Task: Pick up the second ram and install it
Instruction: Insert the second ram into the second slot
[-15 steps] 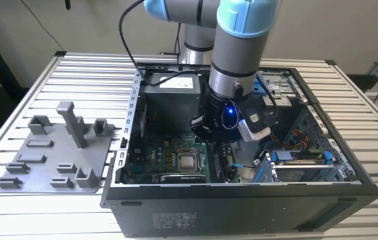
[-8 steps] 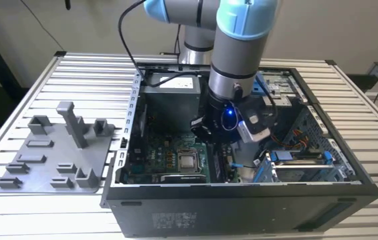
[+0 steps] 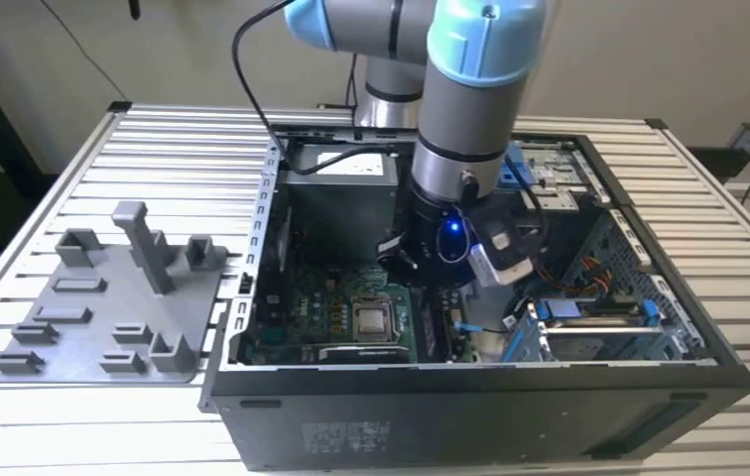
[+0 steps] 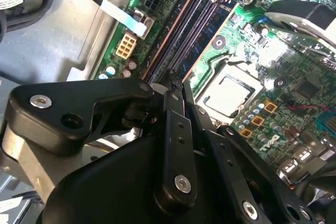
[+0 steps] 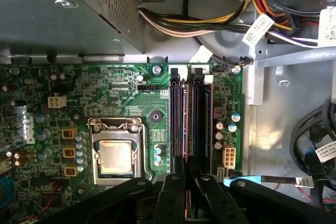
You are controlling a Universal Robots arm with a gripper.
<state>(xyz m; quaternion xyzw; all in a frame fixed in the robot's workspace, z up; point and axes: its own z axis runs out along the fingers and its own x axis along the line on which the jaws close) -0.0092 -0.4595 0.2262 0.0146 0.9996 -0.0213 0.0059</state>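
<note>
The second ram [image 5: 185, 129] shows edge-on as a thin copper-edged strip lying along a dark memory slot on the green motherboard [image 5: 115, 93]. The same strip shows in the second wrist view [image 4: 169, 43]. My gripper [image 5: 187, 176] hangs over the near end of that slot. Its black fingers [image 5: 173, 192] are drawn together on the strip, and in the second wrist view the gripper [image 4: 177, 84] closes to a narrow point. In the exterior view the gripper [image 3: 438, 296] is low inside the open computer case [image 3: 481, 407], beside the processor socket [image 3: 372, 319].
Another stick [image 5: 202, 119] stands in the neighbouring slot. The processor socket [image 5: 115, 156] lies beside the slots, with the power supply box [image 5: 52, 14] and bundled cables [image 5: 236, 24] close by. A grey holder tray [image 3: 97, 317] sits on the table at the exterior view's left.
</note>
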